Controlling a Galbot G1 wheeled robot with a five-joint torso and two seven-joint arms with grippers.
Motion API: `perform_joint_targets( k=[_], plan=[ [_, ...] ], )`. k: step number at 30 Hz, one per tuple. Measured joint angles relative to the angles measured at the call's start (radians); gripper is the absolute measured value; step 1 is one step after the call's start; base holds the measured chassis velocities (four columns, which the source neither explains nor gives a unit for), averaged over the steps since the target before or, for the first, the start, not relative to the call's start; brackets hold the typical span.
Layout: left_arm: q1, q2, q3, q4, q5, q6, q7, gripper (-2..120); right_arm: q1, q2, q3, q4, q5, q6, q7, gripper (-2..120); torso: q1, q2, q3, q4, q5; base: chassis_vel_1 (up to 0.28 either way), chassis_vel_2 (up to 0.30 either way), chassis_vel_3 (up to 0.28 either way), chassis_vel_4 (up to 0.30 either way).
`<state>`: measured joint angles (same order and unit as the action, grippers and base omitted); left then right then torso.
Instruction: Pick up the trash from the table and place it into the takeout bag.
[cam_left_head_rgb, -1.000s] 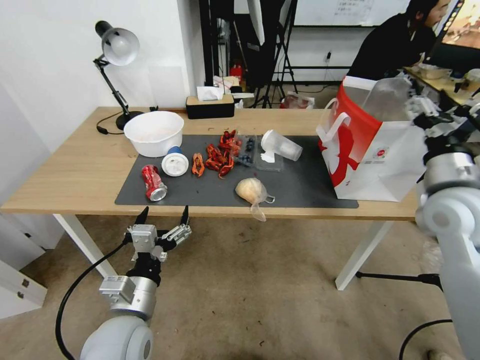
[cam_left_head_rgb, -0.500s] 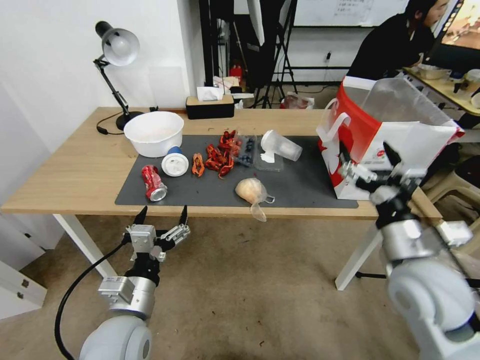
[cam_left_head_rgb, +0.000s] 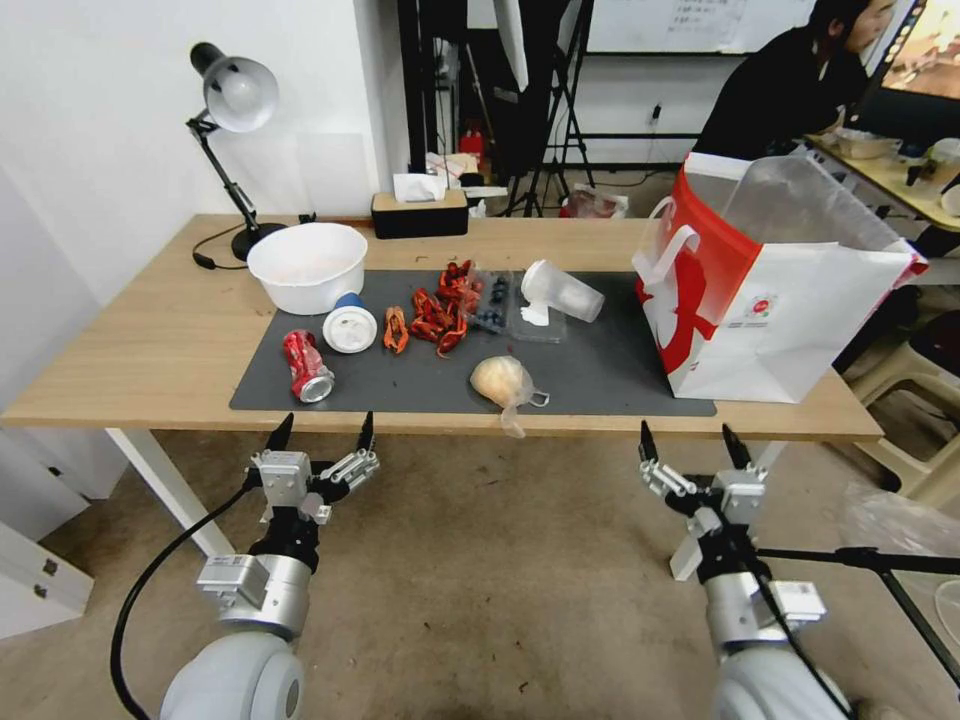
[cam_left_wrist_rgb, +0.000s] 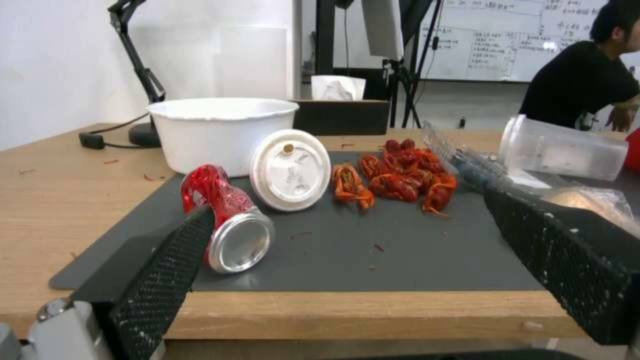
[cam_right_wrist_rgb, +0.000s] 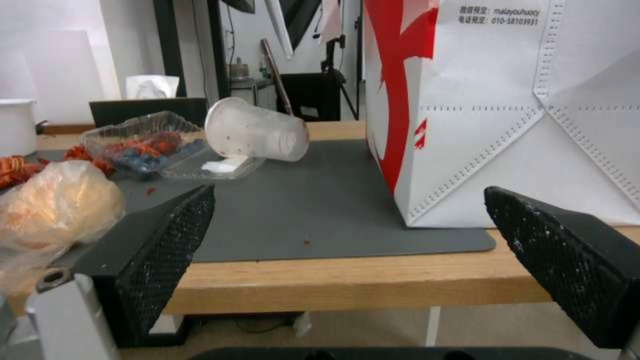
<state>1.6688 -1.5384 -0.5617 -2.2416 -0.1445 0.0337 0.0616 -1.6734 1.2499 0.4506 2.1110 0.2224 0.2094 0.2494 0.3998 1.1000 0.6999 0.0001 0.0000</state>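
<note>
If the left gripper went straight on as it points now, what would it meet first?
Probably the crushed red can: the open left gripper sits just off the table edge, a little above its top, and the can lies nearest ahead.

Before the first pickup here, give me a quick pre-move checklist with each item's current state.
1. Left gripper open, just off the table's front edge: ok.
2. Right gripper open, empty: ok.
3. Takeout bag upright, mouth open: ok.
4. Red soda can lying on the mat, nothing covering it: ok.
5. Clear-wrapped lump sits at the mat's front edge, wrap tail overhanging the table: not ok.
6. Room left inside the bag: cannot tell.
</note>
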Motion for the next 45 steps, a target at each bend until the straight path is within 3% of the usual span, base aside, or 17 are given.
perform_joint_targets(
  k=[8,20,27,32,35,45],
  plan=[
    [0.001,0.003,-0.004,0.002,0.0,-0.003,-0.001,100,0.045,-0.01,-0.027,0.022,0.029,-0.029,0.013,100,0.0,0.0,0.0,-0.0001,-0.0001,0.0,0.0,0.0,0.0],
    [0.002,0.001,-0.011,0.006,0.0,-0.003,-0.002,100,0.288,-0.105,-0.153,0.034,0.189,-0.219,0.016,100,0.0,0.0,0.0,-0.0001,-0.0001,0.0,0.0,0.0,0.0],
    [0.006,-0.009,-0.017,0.007,0.005,-0.003,-0.002,100,0.53,-0.155,-0.323,-0.06,0.308,-0.382,0.059,100,0.0,0.0,0.0,0.0001,-0.0001,0.0,0.0,0.0,0.0],
    [0.008,-0.013,-0.02,0.007,0.006,-0.005,-0.002,100,0.609,-0.167,-0.385,-0.111,0.348,-0.416,0.076,100,0.0,0.0,0.0,0.0,-0.0001,0.0,0.0,0.0,0.0],
    [0.01,-0.02,-0.022,0.007,0.009,-0.006,-0.002,100,0.693,-0.166,-0.464,-0.175,0.416,-0.482,0.113,100,0.0,0.0,0.0,-0.0002,-0.0002,0.0,0.0,0.0,0.0],
    [0.013,-0.025,-0.03,0.01,0.011,-0.011,-0.004,100,0.791,-0.126,-0.556,-0.284,0.443,-0.494,0.127,100,0.0,0.0,0.0,0.0,-0.0002,0.0,0.0,0.0,0.0]
  ],
)
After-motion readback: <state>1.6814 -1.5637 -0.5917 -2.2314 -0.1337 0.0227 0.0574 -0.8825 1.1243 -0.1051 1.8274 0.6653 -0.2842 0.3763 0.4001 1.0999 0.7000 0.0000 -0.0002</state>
